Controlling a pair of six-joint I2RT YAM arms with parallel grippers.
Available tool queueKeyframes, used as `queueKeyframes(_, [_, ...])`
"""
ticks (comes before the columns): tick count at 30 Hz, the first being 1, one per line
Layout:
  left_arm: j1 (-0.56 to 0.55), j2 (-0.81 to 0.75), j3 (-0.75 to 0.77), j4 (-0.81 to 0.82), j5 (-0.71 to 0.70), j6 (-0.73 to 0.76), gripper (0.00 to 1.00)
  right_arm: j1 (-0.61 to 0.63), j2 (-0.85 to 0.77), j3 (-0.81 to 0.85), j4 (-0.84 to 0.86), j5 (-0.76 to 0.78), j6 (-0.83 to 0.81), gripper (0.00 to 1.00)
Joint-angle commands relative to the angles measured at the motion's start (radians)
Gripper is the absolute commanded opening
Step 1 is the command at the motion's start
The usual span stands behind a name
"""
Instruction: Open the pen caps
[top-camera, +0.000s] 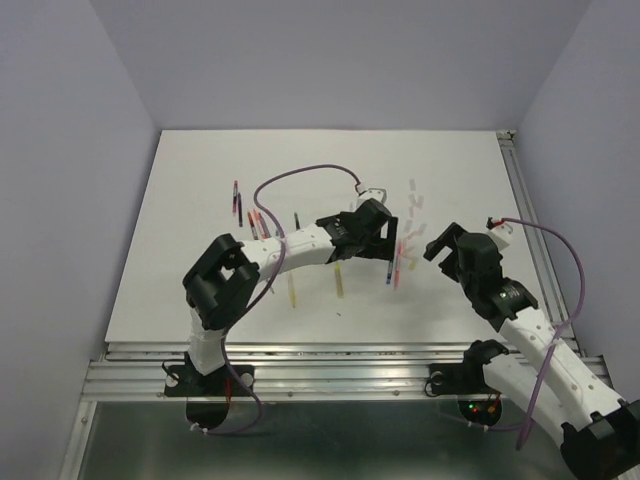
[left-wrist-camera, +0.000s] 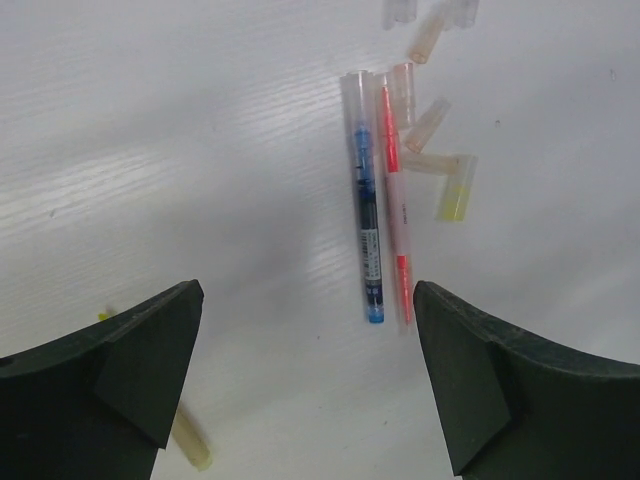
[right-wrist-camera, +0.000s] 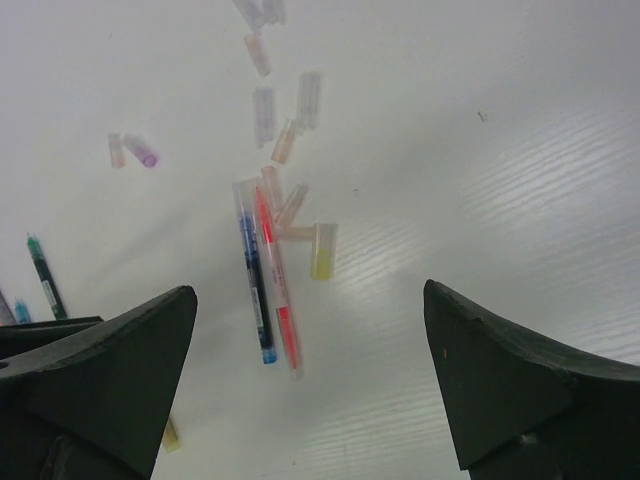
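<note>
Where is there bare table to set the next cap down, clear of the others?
Bare: the far strip of the white table and its far-right corner beside the aluminium side rail. Crowded: the middle, where the blue-barrelled pen and red pen lie side by side among loose translucent caps and a yellow cap.

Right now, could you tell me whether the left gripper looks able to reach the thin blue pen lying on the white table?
Probably yes. The left gripper is open above the thin blue pen, with nothing between them; only the red-and-pink pen lying right alongside might get pinched too.
</note>
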Motion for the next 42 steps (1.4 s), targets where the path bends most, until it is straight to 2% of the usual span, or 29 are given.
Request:
queueKeyframes(1, [-0.028, 0.112, 0.17, -0.088, -0.002, 0.056, 0.98, -0.007, -0.039, -0.024, -0.026, 0.048, 0.001, 1.0])
queueKeyframes(5, [-0.034, 0.197, 0.262, -0.123, 0.006, 0.059, 0.84, -0.007, -0.053, -0.027, -0.033, 0.058, -0.01, 1.0])
queueKeyframes(10, [-0.04, 0.281, 0.343, -0.145, 0.035, 0.081, 0.78, -0.007, -0.055, -0.038, -0.027, 0.06, -0.013, 1.0])
queueKeyframes(16, [-0.044, 0.355, 0.417, -0.202, 0.035, 0.084, 0.63, -0.007, -0.053, -0.049, -0.009, 0.052, -0.019, 1.0])
queueKeyframes(20, [-0.044, 0.376, 0.431, -0.208, 0.038, 0.084, 0.57, -0.007, -0.052, -0.05, -0.006, 0.052, -0.022, 1.0])
queueKeyframes(28, [-0.057, 0.409, 0.488, -0.258, 0.017, 0.116, 0.56, -0.007, -0.05, -0.056, 0.005, 0.051, -0.026, 1.0])
queueKeyframes(31, [-0.06, 0.447, 0.534, -0.329, -0.012, 0.111, 0.5, -0.007, -0.044, -0.053, 0.006, 0.043, -0.027, 1.0])
queueKeyframes(35, [-0.062, 0.475, 0.56, -0.369, -0.026, 0.104, 0.37, -0.007, -0.044, -0.055, 0.006, 0.046, -0.029, 1.0])
queueKeyframes(38, [-0.063, 0.469, 0.545, -0.369, -0.028, 0.099, 0.36, -0.007, -0.046, -0.056, 0.008, 0.049, -0.03, 1.0])
queueKeyframes(39, [-0.067, 0.467, 0.538, -0.369, -0.032, 0.099, 0.32, -0.007, -0.046, -0.058, 0.011, 0.048, -0.03, 1.0])
queueKeyframes(42, [-0.073, 0.447, 0.5, -0.37, -0.045, 0.104, 0.28, -0.007, -0.046, -0.061, 0.013, 0.051, -0.032, 1.0])
